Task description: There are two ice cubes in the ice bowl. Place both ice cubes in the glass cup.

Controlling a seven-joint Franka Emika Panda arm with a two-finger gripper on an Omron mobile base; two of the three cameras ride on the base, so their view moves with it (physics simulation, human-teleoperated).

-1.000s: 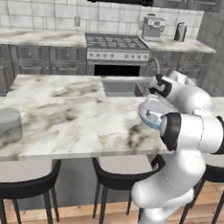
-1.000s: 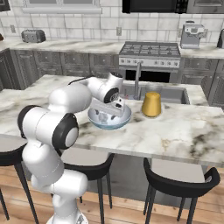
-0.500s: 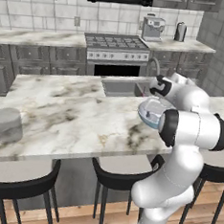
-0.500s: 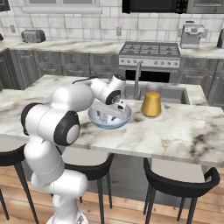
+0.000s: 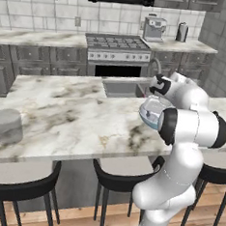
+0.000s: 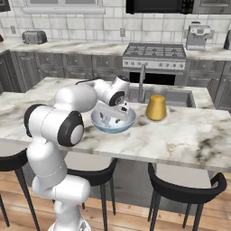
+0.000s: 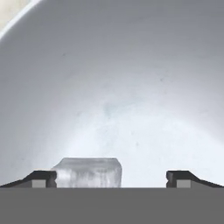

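Note:
My gripper (image 7: 111, 177) is down inside the ice bowl (image 7: 131, 65), jaws wide open. One pale translucent ice cube (image 7: 89, 171) lies on the bowl's floor between the fingertips, close against the left one, with a gap to the right one. In the right base view the hand reaches into the bowl (image 6: 129, 121) on the marble island, the gripper (image 6: 111, 118) low inside it. The left base view shows the bowl (image 5: 148, 113) partly behind my arm. The glass cup (image 5: 7, 125) stands upright far off at the island's left end.
An opaque yellow-gold cylinder (image 6: 156, 107) stands just right of the bowl. Behind it are the sink (image 5: 122, 89) and its faucet (image 6: 142, 83). Black stools (image 6: 182, 187) line the island's near edge. Bare marble stretches between bowl and cup.
Hardly anything: the hand stays low in the bowl with only a slight shift. Bowl, cup and gold cylinder have not moved.

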